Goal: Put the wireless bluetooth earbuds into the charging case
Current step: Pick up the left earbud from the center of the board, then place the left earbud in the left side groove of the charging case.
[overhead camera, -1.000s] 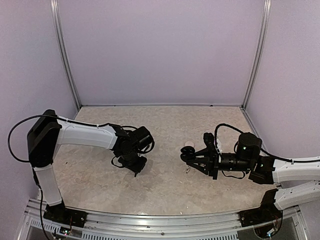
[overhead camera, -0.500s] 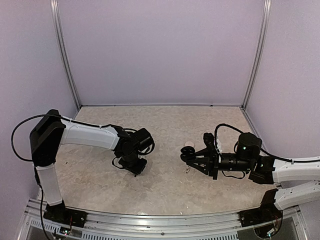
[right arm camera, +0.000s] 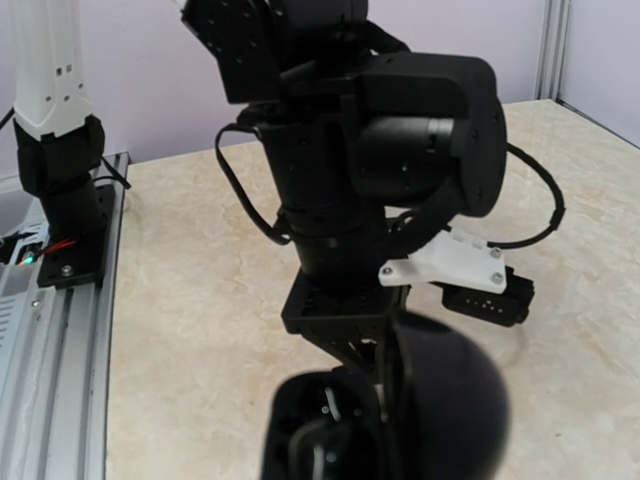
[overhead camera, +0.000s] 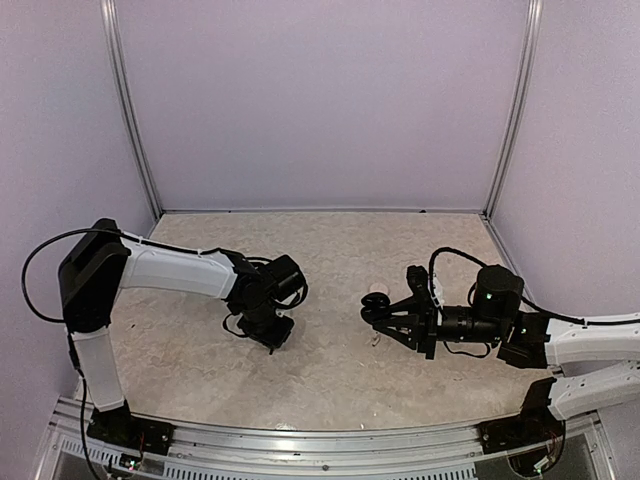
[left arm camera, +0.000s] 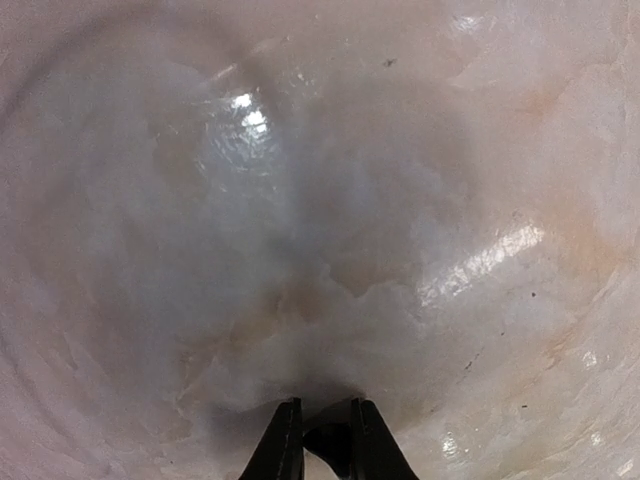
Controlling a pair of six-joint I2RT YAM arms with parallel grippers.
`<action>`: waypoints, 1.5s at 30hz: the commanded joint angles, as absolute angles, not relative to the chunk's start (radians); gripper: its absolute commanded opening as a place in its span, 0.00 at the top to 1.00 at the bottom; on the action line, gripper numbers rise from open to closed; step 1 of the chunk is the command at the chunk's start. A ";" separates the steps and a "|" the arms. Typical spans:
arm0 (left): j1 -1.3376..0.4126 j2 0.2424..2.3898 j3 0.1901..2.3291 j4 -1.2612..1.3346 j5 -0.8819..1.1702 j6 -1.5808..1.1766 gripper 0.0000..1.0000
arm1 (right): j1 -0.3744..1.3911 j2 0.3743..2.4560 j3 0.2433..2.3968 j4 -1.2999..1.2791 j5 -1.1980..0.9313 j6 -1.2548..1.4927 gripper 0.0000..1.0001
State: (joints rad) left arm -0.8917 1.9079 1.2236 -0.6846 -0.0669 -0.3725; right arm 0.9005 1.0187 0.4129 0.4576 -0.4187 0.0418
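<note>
Both arms: white plastic shell links (overhead camera: 590, 338), black cylindrical joint housings (overhead camera: 283, 275), black base mounts (overhead camera: 120, 430). Left arm (overhead camera: 180, 270): boxy black shoulder block (overhead camera: 88, 280), looping black cable (overhead camera: 24, 285), white screwed bracket (right arm camera: 455, 262) at wrist. Left gripper (left arm camera: 325, 432): tapered black fingers. Right arm (overhead camera: 470, 322): green LED (overhead camera: 486, 295) on black motor housing.

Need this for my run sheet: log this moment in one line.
left claw: down at table, closing on small dark earbud | right claw: shut on open black case | earbud not yet in case
</note>
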 commanded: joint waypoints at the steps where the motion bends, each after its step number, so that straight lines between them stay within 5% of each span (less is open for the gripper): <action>1: -0.885 1.896 1.191 -0.663 -0.055 -0.364 0.83 | 0.889 1.012 0.428 0.445 -0.424 0.034 1.00; 22: -0.903 1.603 1.121 -0.387 -0.134 -0.349 0.85 | 0.890 1.057 0.433 0.524 -0.396 0.040 1.00; 31: -1.032 1.357 1.085 -0.121 -0.239 -0.277 0.84 | 0.890 1.115 0.458 0.644 -0.438 0.031 1.00; 45: -1.191 1.284 1.051 0.136 -0.259 -0.232 0.84 | 0.892 1.132 0.466 0.746 -0.469 0.038 1.00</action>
State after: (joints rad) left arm -1.1606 1.2934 1.0634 0.0238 -0.2512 -0.2611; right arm 0.9005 1.1305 0.4507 0.6739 -0.4530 0.0380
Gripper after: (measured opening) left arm 0.160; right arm 0.206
